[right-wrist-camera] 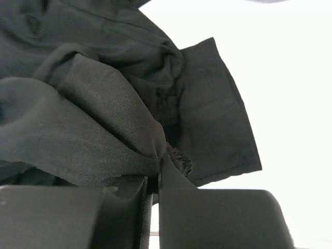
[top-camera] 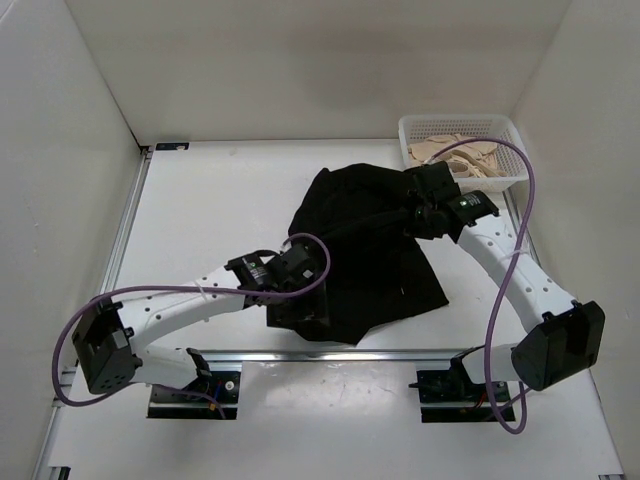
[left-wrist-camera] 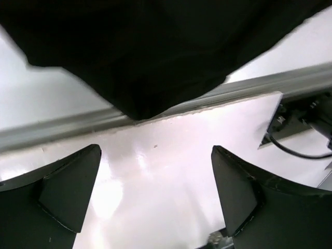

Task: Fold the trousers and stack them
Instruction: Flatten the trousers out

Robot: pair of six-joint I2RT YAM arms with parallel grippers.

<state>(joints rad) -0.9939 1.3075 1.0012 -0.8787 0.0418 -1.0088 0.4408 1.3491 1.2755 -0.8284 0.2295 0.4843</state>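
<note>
The left hand [left-wrist-camera: 155,181] hung wide open, holding nothing, beside the grey rail [left-wrist-camera: 46,132] at the near edge, where the near hem of the trousers [top-camera: 365,265] ended. The trousers lay bunched mid-tabletop [top-camera: 210,210], with bare room to the left and beyond them and less on the right. Farther off, the right hand [right-wrist-camera: 153,179] was pinched shut on a fold of the cloth. The basket [top-camera: 458,123] sat in the far right corner. From above, black hands against black fabric hid both sets of fingertips, and legs and waistband could not be told apart.
</note>
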